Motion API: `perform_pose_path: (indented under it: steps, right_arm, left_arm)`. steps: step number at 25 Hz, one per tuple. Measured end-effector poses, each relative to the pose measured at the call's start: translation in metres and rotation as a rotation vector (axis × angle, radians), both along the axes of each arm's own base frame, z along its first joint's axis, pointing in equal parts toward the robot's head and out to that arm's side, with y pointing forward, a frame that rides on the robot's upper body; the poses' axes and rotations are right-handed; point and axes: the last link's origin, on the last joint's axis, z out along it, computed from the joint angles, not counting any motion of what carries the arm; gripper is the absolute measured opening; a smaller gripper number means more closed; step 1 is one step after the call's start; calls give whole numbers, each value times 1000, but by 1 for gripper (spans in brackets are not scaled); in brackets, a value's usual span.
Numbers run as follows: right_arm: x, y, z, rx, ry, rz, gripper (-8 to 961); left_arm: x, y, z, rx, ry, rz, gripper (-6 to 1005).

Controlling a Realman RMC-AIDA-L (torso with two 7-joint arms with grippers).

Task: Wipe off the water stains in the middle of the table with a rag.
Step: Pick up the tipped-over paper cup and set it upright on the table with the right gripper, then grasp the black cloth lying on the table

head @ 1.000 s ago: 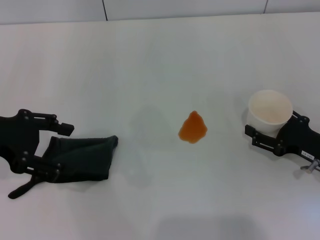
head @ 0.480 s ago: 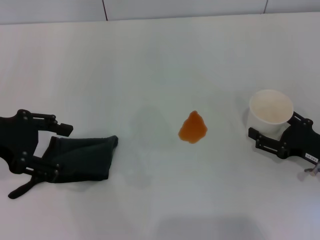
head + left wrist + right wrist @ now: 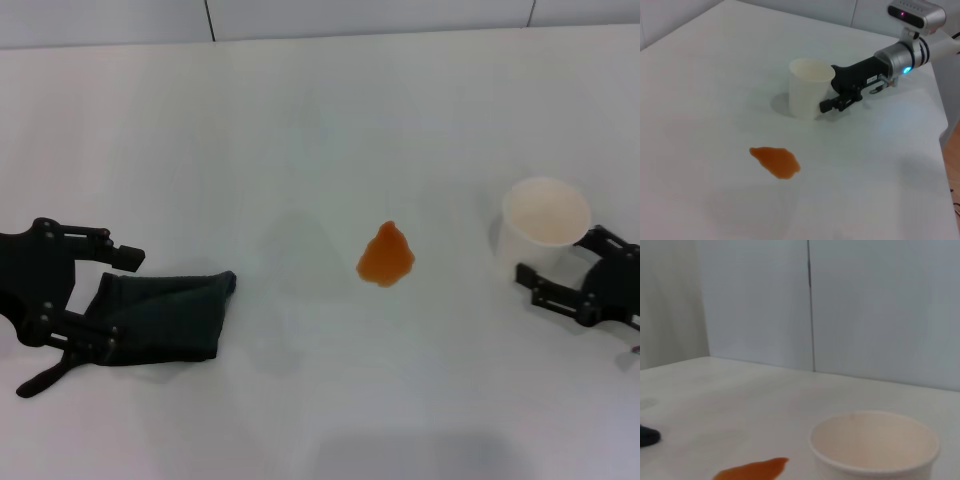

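Observation:
The water stains (image 3: 385, 256) are one small orange blotch in the middle of the white table (image 3: 320, 120). They also show in the left wrist view (image 3: 776, 161) and the right wrist view (image 3: 750, 470). The dark rag (image 3: 170, 315) lies flat at the left, its strap tail toward the near edge. My left gripper (image 3: 118, 300) is open, held above the rag's left end. My right gripper (image 3: 565, 262) is open beside the white paper cup (image 3: 545, 215), at the right, and it shows in the left wrist view (image 3: 832, 90) too.
The paper cup (image 3: 807, 95) stands upright and looks empty in the right wrist view (image 3: 875, 445). A grey panelled wall (image 3: 360, 15) runs along the table's far edge. A dark shape (image 3: 647, 436) shows at the right wrist view's edge.
My right gripper has drawn back to the right, away from the cup, and the cup has shifted slightly right. The left gripper and rag have not moved.

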Motion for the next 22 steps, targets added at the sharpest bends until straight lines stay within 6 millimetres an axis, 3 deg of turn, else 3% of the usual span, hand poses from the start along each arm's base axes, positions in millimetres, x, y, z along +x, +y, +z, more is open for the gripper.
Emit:
perform_pose_path:
  steps: [14,22]
  right_arm:
    - [13,-17,27,-30,-42,-5,862]
    - [-9,-21,63,-83,-31,120,862]
  left_arm:
    - [0,0,0,1,-1,-1,752]
    - [-5,-5,0,4,-5,7,749]
